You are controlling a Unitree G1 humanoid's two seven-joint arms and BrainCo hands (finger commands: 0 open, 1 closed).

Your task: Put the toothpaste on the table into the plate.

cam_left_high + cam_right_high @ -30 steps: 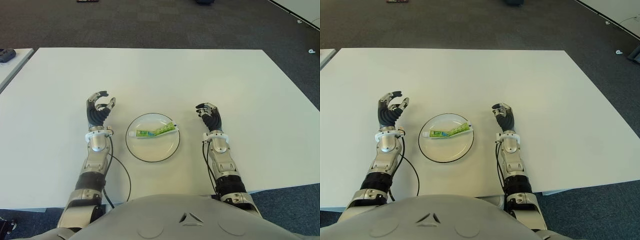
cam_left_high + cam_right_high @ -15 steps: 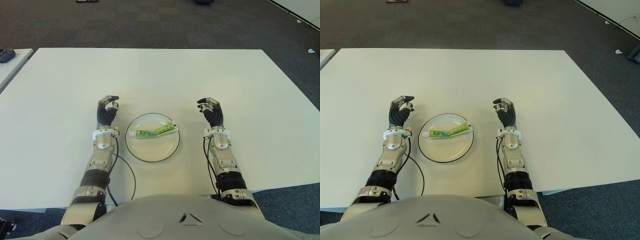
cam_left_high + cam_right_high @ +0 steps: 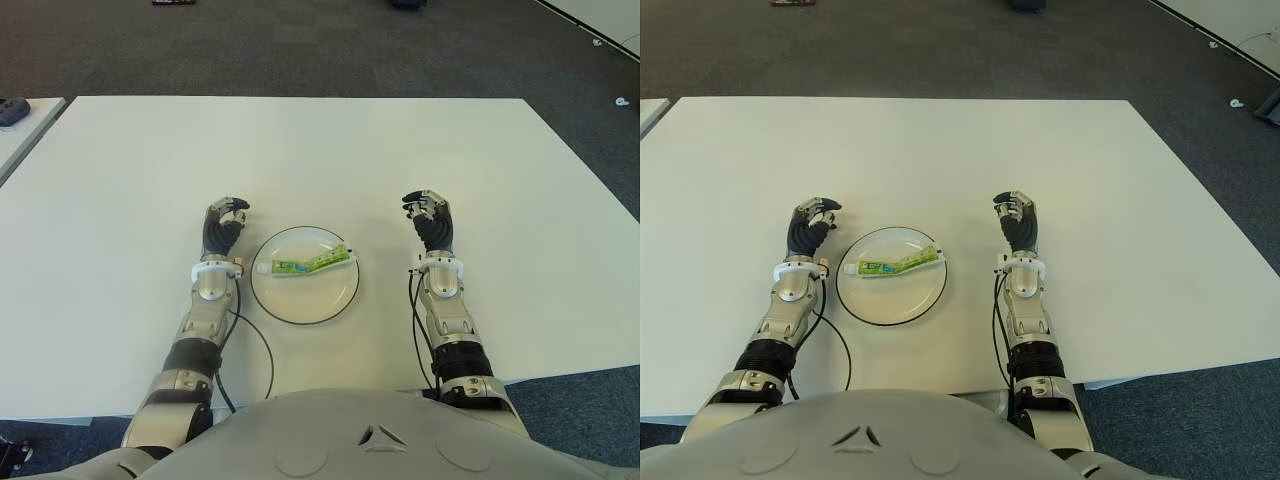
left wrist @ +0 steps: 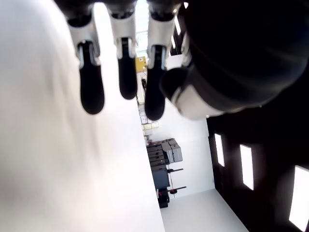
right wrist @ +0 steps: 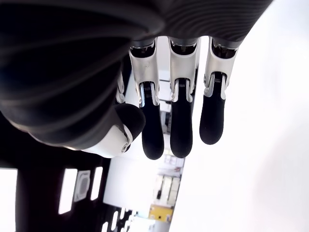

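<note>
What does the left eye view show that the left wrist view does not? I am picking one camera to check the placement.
Of the two, only the left eye view shows the toothpaste lying inside the plate, with the left robot hand to its left, the right robot hand to its right, and neither holding anything. Only the left wrist view shows the left hand's dark fingertips from close by, curled on nothing, with room background beyond. Both show the left hand and the white table.
</note>
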